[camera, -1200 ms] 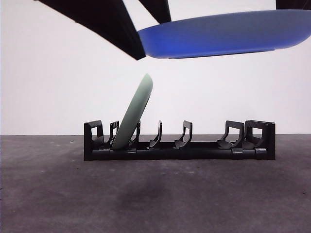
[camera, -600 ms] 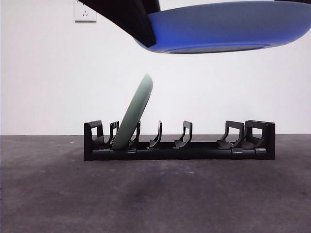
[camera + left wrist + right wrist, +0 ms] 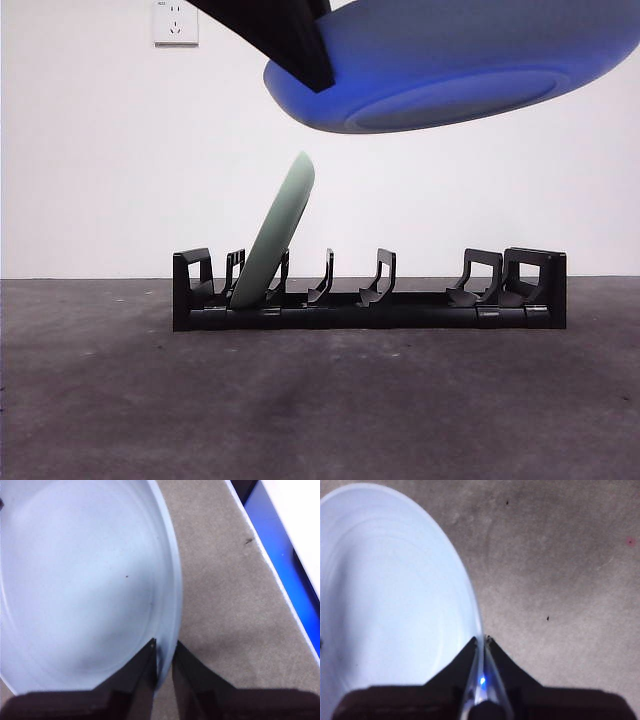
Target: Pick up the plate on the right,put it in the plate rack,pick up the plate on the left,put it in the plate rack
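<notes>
A blue plate [image 3: 450, 70] hangs high above the plate rack [image 3: 400, 310], tilted with its underside showing. A black gripper [image 3: 310, 60] clamps its left rim in the front view. In the left wrist view my left gripper [image 3: 164, 647] is shut on the rim of the plate [image 3: 80, 580]. My right gripper [image 3: 483, 642] is likewise shut on the plate's rim [image 3: 390, 595]. The plate's right edge runs out of the front view. A pale green plate [image 3: 275, 235] stands leaning in a slot near the rack's left end.
The rack sits on a dark grey tabletop [image 3: 320, 400], with several open slots to the right of the green plate. A wall socket [image 3: 175, 22] shows on the white wall behind.
The blue plate has tipped from nearly level to a tilt, its left side dropping lower and shifting slightly left. The rack and the green plate have not moved.
</notes>
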Controlling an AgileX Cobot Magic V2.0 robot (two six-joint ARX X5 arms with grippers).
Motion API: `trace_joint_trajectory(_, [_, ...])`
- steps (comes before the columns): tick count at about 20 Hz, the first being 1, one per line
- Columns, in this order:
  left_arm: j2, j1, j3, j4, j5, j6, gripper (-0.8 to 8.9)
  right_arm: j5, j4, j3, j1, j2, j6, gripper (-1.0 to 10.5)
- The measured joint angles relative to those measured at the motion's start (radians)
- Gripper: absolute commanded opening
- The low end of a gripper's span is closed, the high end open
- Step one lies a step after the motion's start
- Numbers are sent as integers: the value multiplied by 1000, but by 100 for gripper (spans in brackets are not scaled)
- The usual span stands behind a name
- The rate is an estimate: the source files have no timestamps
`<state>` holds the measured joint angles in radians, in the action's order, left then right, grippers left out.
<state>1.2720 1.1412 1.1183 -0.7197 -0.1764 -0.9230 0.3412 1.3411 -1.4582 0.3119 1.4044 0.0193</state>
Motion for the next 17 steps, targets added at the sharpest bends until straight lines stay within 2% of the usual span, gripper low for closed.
trace_joint_trajectory(2, [0,0,0,0,3,4,-8,2,-7,0,0,0,0,14])
trace_joint_trajectory(3, [0,0,0,0,12,8,-8,4,-14,0,0,0,0,58])
trace_joint_trajectory(6, [0,0,0,6,44,38,-8,11,-36,0,0,-1,1,289])
trace_joint_trajectory(7, [0,0,0,7,53,56,-8,13,-42,-1,0,-3,1,328])
trace_joint_trajectory(12, [0,-9,0,20,61,117,-8,6,-51,-81,1,-26,1,329])
trace_joint_trajectory(14, [0,-29,0,63,126,170,-8,-14,-58,-167,0,-61,1,329])
trace_joint_trajectory(17, [2,-87,0,180,233,282,-8,-105,-64,-287,0,-130,2,330])
